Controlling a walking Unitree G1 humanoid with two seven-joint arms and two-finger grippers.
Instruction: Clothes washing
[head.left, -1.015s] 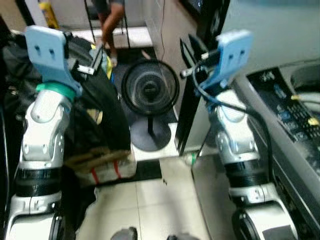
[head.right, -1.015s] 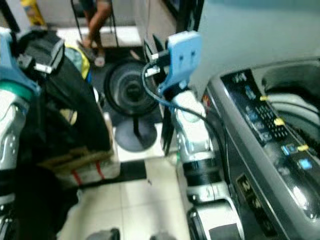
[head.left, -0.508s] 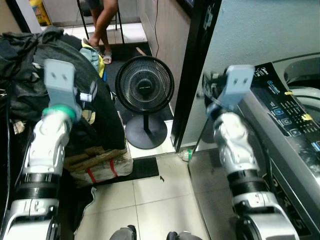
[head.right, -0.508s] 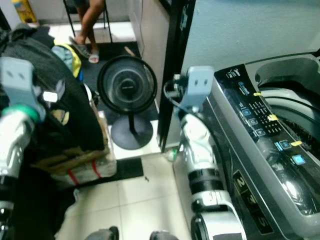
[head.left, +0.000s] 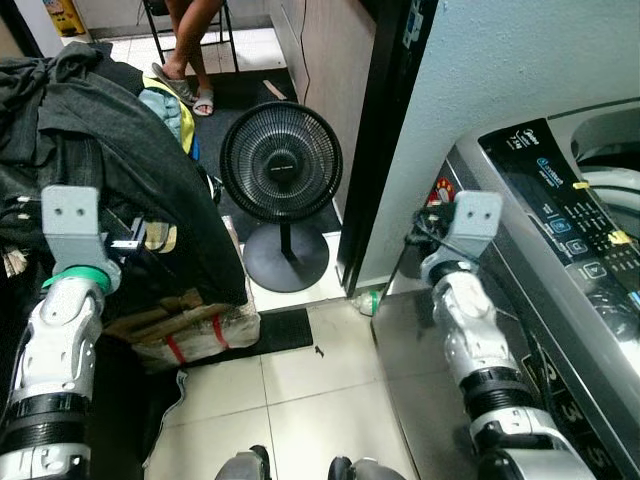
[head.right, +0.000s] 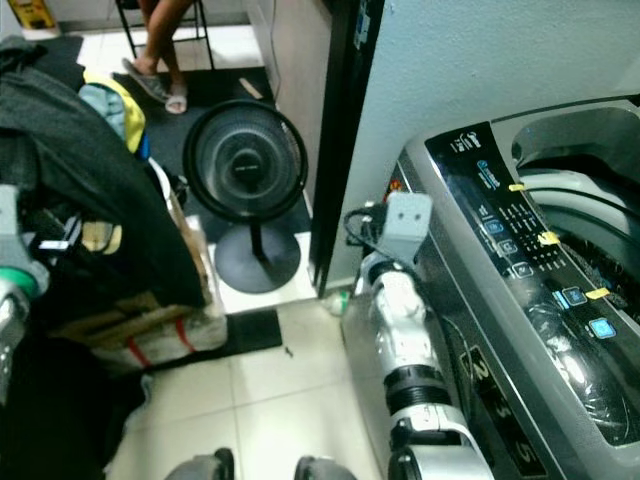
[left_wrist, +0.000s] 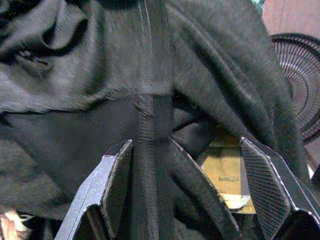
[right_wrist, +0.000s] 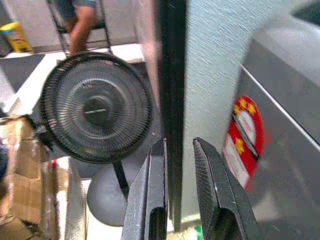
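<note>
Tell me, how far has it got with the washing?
Barely begun, it seems. Done: the grey top-loading washing machine stands with its lid open. In hand: the left gripper, fingers open, points at the heap of dark grey clothes without gripping any. The right gripper, nearly closed and empty, hangs beside the machine. Left: grabbing the clothes, loading the drum and starting a cycle.

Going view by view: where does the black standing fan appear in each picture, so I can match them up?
Left eye view: fan upper centre, on the floor beside the dark clothes pile.
Right eye view: fan upper left of centre.
Left wrist view: fan grille at the frame's edge, past the clothes.
Right wrist view: fan left of centre, beyond the right tool.
Shared landmark: the black door frame next to the fan.
</note>
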